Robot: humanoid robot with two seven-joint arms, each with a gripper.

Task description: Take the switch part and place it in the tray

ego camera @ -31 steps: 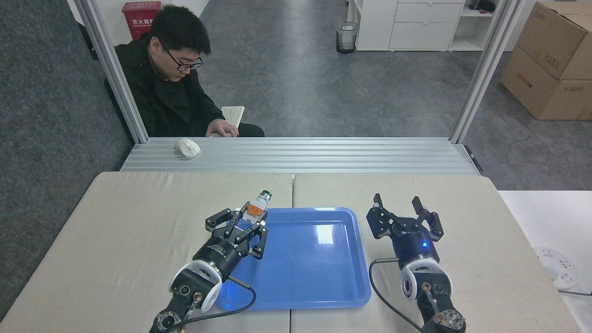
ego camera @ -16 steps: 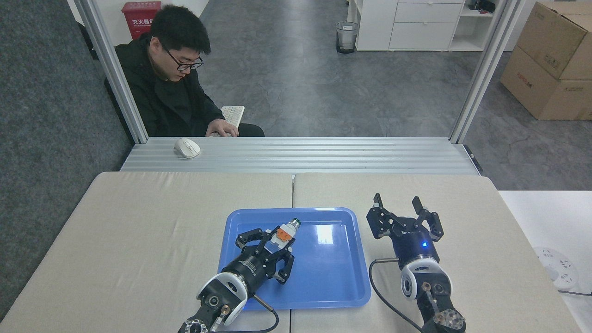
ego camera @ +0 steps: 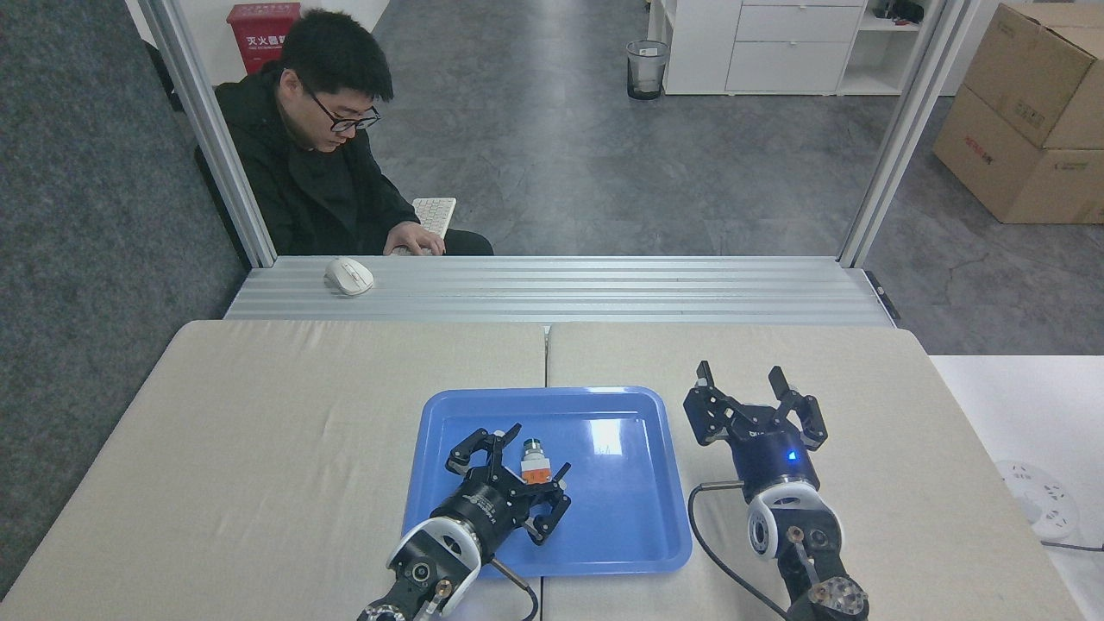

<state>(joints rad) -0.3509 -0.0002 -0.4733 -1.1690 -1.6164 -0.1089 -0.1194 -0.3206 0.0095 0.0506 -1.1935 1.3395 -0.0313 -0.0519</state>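
Note:
The switch part (ego camera: 535, 467) is in the blue tray (ego camera: 623, 516), left of its middle, with its orange section low and its green cap pointing up and away from me. My left gripper (ego camera: 540, 448) hovers over the tray with its fingers spread on either side of the part, open. My right gripper (ego camera: 740, 376) stands open just right of the tray's far right corner, with nothing between its fingers.
A person sits beyond the table's far edge with a hand (ego camera: 416, 239) at a keyboard. A white mouse (ego camera: 348, 276) lies on the ribbed metal ledge. Cardboard boxes (ego camera: 1035, 103) stand far right. A white round device (ego camera: 1035, 500) lies on the side table.
My left gripper carried the switch part from the tray's far left corner to a spot over the tray floor, came lower, and spread its fingers. The right arm stayed still.

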